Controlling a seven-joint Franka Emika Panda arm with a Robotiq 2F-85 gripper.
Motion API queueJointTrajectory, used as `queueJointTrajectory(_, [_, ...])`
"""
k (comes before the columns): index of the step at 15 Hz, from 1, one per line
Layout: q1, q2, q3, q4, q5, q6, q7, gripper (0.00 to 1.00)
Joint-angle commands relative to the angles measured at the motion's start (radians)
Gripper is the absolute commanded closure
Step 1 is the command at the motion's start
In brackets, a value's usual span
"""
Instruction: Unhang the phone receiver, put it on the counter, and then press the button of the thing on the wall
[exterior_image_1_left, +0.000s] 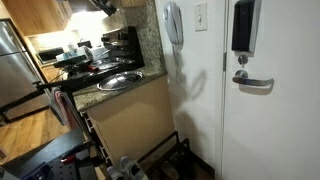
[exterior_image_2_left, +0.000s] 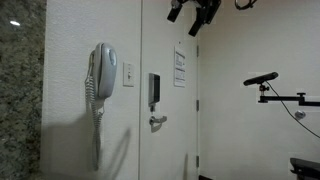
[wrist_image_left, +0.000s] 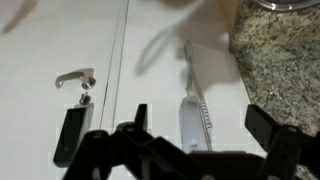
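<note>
The grey phone receiver (exterior_image_1_left: 173, 22) hangs on its wall cradle beside the granite counter (exterior_image_1_left: 128, 88), with its coiled cord hanging below; it also shows in an exterior view (exterior_image_2_left: 102, 72). A black box (exterior_image_2_left: 154, 90) is mounted on the white door above the lever handle (exterior_image_2_left: 157, 121). My gripper (exterior_image_2_left: 196, 14) is high up, away from the wall, open and empty. In the wrist view the open fingers (wrist_image_left: 200, 112) frame the receiver (wrist_image_left: 194, 122) at a distance, with the black box (wrist_image_left: 69, 135) to the left and the counter (wrist_image_left: 285, 60) to the right.
A light switch (exterior_image_2_left: 128, 74) sits between the phone and the door. The counter holds a round metal dish, a black appliance (exterior_image_1_left: 122, 45) and other items. A rack (exterior_image_1_left: 160, 158) stands on the floor. A dark stand (exterior_image_2_left: 268, 88) is nearby.
</note>
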Motion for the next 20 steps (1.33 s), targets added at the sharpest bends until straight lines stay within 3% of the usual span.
queueJointTrajectory(1, [-0.086,0.007,0.065,0.002,-0.144,0.114,0.146,0.0])
queueJointTrajectory(2, [-0.021,0.008,0.014,0.0,-0.101,0.066,0.09,0.0])
queueJointTrajectory(11, [-0.018,0.01,0.013,-0.004,-0.111,0.071,0.102,0.0])
queueJointTrajectory(15, [-0.11,-0.01,0.087,-0.005,-0.256,0.113,0.185,0.0])
queueJointTrajectory(20, [-0.27,-0.008,0.191,0.021,-0.485,0.227,0.378,0.0])
